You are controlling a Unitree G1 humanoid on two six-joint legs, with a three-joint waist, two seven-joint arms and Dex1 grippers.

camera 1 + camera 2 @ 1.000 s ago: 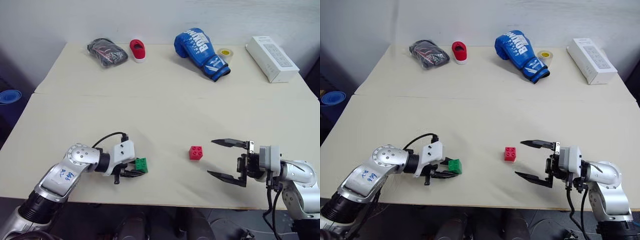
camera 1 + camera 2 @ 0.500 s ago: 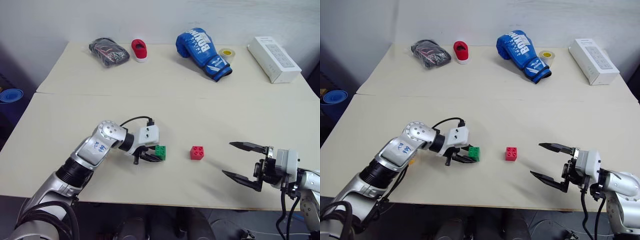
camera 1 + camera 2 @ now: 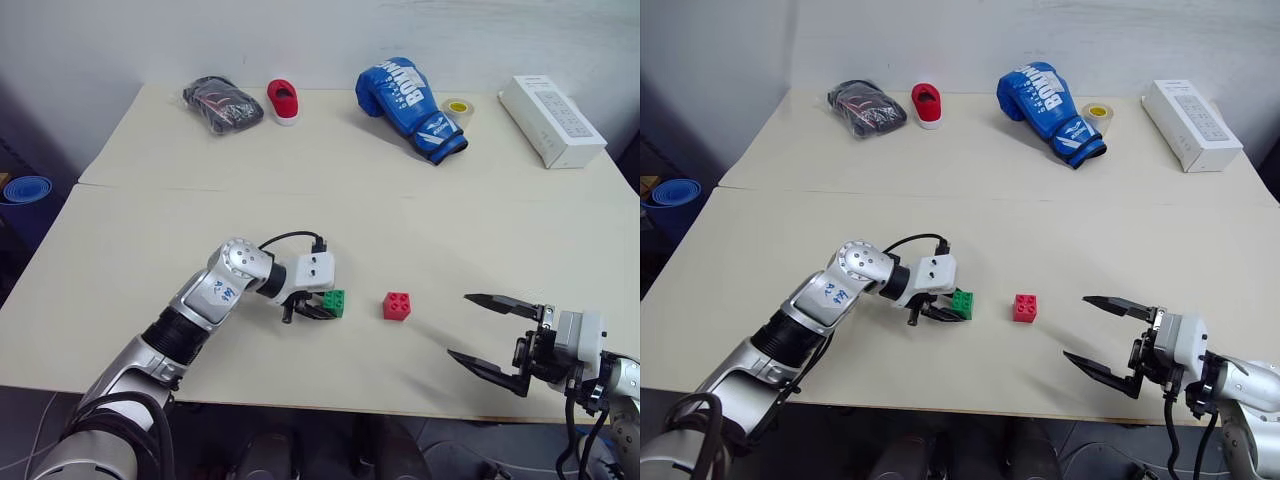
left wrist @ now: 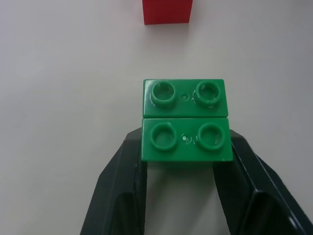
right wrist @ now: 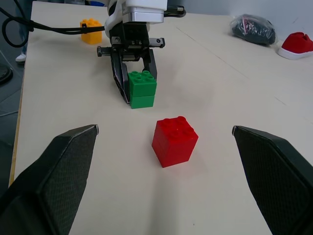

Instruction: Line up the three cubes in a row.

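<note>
green plastic sits clamped between your left gripper's (image 3: 325,308) two black fingers: the green cube (image 3: 334,302) is down at table height on the near half of the table (image 3: 420,210), just beside the red cube (image 3: 396,305) but with a bare gap between them; you look to be in the placing step, bringing the second brick in line with the red one; the yellow-orange cube (image 5: 91,30) lies well apart behind the left arm, so it is not yet in the row; judging by the left wrist view, the green brick is squared to the red one ahead of it, so your next move calls for letting go cleanly without nudging the brick askew, then backing the fingers straight out before you turn for the yellow-orange one; your left arm reaches across the table with the gripper angled down and toward the right; your right gripper (image 3: 492,333) hovers over the near right part of the table, roughly level, jaws spread wide and holding nothing, pointed toward the red cube and well clear of it.
</note>
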